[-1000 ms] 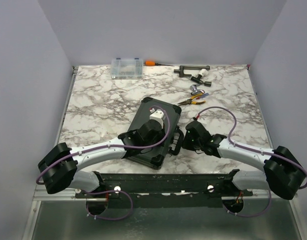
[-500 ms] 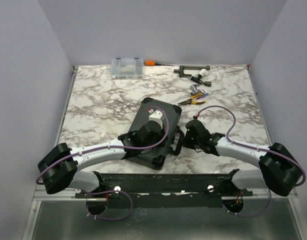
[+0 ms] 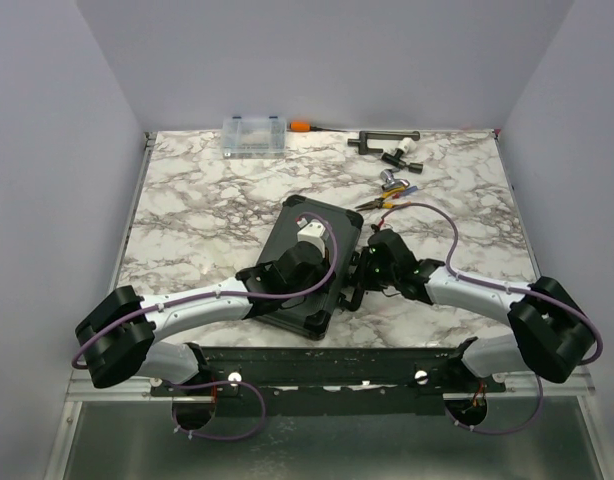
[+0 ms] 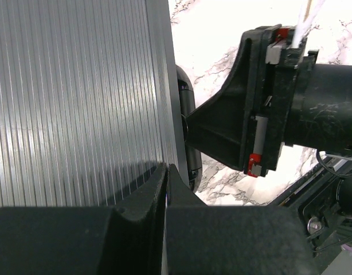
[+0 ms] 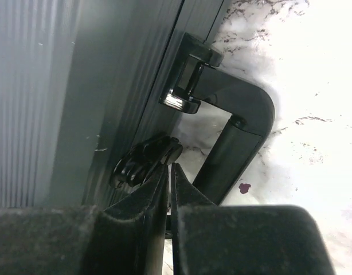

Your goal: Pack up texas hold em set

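Left pincer was clenched empty on closed case mid-frame; right pincer sat nearly clenched at side latch, grip unclear.

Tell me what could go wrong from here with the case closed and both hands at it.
1. The right hand has its nearly closed tips at the small latch; they could slip off it.
2. The handle sits right beside those tips and might snag them.
3. The left hand rests on the ribbed case; a sideways push may slide it.
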Controlling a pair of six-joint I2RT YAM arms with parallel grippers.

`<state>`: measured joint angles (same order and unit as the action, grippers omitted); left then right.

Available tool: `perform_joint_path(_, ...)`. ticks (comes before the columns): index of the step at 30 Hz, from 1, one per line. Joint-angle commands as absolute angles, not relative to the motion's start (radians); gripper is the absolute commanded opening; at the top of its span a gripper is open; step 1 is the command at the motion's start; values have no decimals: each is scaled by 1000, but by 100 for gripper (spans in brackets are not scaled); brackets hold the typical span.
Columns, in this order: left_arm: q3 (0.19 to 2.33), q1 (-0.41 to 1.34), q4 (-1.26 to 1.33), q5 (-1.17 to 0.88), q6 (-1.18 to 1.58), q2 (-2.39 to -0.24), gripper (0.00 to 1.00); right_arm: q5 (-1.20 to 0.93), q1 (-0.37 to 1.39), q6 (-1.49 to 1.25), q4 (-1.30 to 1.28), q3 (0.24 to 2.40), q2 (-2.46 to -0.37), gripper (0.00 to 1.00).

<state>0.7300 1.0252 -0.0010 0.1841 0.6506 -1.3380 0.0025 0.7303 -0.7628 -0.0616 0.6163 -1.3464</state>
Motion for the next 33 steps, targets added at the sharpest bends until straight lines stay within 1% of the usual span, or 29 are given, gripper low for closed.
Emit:
perform_joint_path(1,647,1081,-289,18,667,-1438,0,-167,741,-763,125,691,-1389,11)
perform_joint_path(8,649,1081,-287,17,668,-1441,0,-247,740,-769,144,711,-1387,9)
perform_joint_path(15,655,1082,-279,13,665,-1457,0,-186,741,-737,61,769,-1331,9)
perform_joint_path(22,666,1083,-276,8,664,-1468,0,-225,742,-743,78,808,-1359,9)
perform_joint_path(30,654,1085,-276,11,666,-1448,0,-178,742,-685,11,831,-1338,10)
perform_joint_path(33,650,1086,-278,21,654,-1403,0,-98,742,-655,-84,853,-1283,15)
